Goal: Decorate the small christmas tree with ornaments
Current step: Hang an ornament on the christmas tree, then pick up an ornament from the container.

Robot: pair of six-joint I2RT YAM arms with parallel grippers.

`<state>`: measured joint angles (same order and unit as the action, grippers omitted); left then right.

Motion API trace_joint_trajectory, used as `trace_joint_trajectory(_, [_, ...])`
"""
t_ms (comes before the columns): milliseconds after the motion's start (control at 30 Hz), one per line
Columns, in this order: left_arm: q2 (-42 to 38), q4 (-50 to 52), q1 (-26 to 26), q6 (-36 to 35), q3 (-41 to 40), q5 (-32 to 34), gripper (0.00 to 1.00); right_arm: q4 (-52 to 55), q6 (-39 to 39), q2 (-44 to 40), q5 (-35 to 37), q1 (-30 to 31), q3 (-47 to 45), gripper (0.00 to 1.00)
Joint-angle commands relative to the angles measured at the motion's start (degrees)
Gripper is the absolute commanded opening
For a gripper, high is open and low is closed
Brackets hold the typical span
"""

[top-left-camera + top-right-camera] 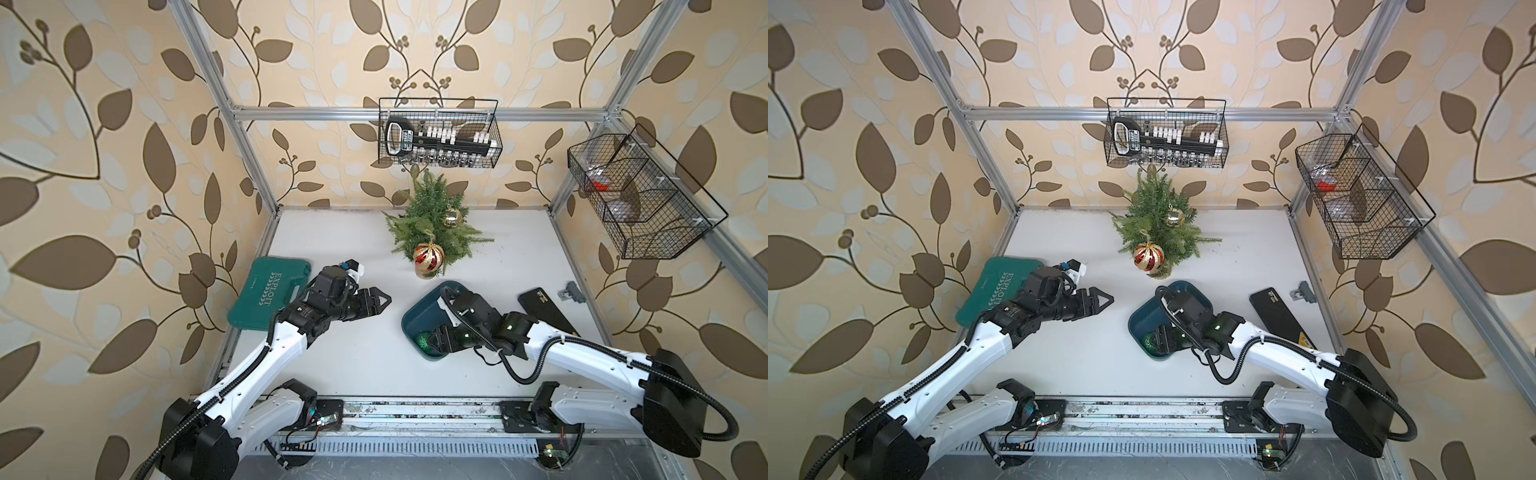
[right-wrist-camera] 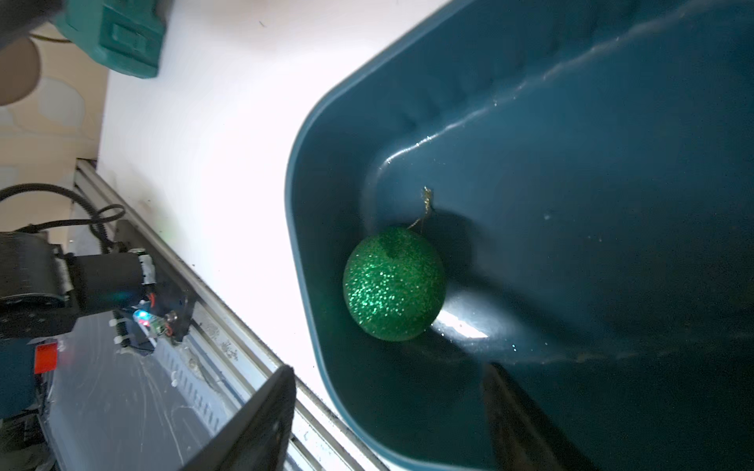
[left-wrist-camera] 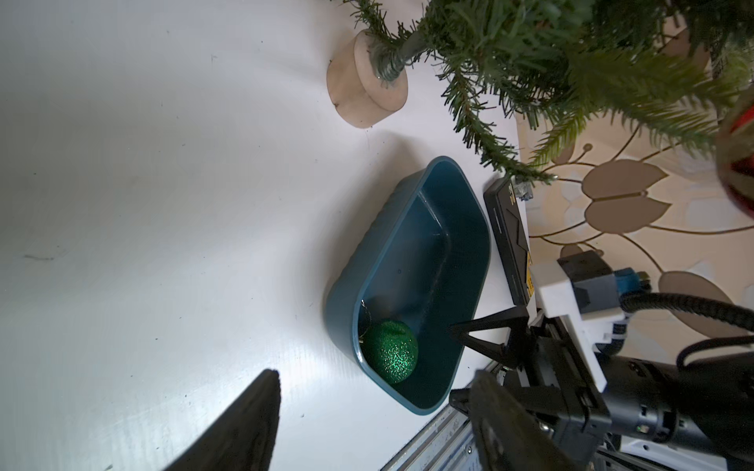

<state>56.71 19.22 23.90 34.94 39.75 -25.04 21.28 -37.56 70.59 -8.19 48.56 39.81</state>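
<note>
Right wrist view: right fingers [image 2: 265, 407] spread, empty, aimed at green glitter bauble [image 2: 393, 283] lying in the near-left corner of blue tray [image 2: 310, 228]; its gold loop trails on the tray floor. Right arm elbowed, reaching left. Left fingers [image 3: 249, 420] parted, empty, levelled rightward above bench [image 1: 353, 353]. Left: green case [image 1: 270, 299], "EXPLOIT". Far: small christmas tree [image 1: 432, 224] upright, carrying red-and-gold bauble [image 1: 429, 257] low, gold bauble [image 1: 452, 217] higher.
</note>
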Motion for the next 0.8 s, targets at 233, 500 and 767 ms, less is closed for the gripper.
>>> trace_joint_trajectory(233, [0.6, -3.8, -0.8, 1.1, -1.0, -1.1, 0.74, -1.8, 0.0, 9.4, 4.2, 1.9, 4.8, 0.66])
trace_joint_trajectory(500, [0.8, -3.4, -0.8, 0.9, -0.5, -0.9, 0.74, 2.0, 1.2, 13.2, 6.4, 2.1, 7.3, 0.67])
trace_joint_trajectory(767, [1.1, -3.8, -0.8, 1.1, -0.5, -1.0, 0.74, 8.3, 2.9, 13.4, 10.5, 3.4, 9.8, 0.72])
